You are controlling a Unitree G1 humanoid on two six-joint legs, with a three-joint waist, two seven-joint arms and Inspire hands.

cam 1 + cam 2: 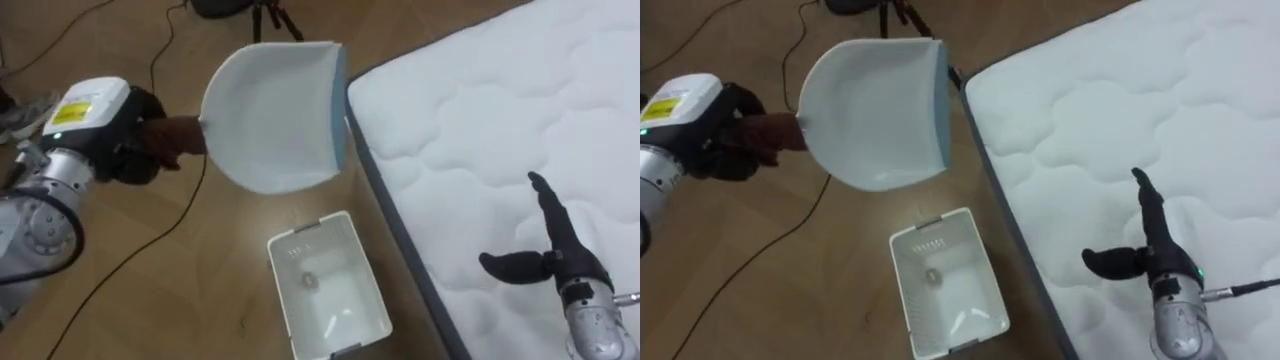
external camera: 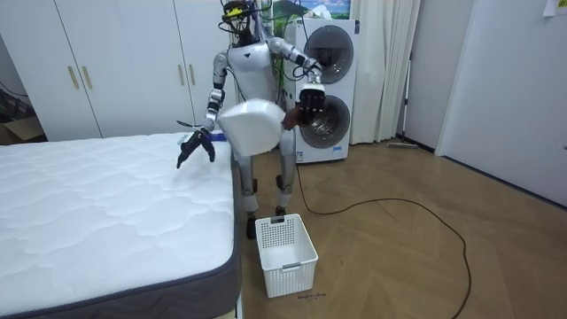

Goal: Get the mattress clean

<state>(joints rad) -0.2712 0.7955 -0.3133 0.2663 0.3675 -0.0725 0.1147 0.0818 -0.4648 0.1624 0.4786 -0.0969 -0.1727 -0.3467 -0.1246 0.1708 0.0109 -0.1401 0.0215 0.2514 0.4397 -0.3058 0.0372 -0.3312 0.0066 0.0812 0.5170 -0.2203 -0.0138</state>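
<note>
My left hand is out over the wooden floor, fingers curled tight round the brown handle of a white dustpan. I hold the pan up in the air. Its blue-edged lip is turned toward the side of the bed, and its hollow faces up at my head.

Below the pan a white plastic basket stands on the floor, just beside the bed's dark-trimmed edge. A small pale scrap lies on its bottom; I cannot tell what it is.

Right of that comes the mattress, white and quilted, bare across all I can see of it. My right hand hangs over it near the edge, holding nothing, with the fingers straight and the thumb spread wide toward the basket. Whether the fingertips touch the quilting I cannot tell.

In the room view I stand at the corner of the bed. A washing machine is behind me, and white wardrobe doors run along the wall on that view's left.
</note>
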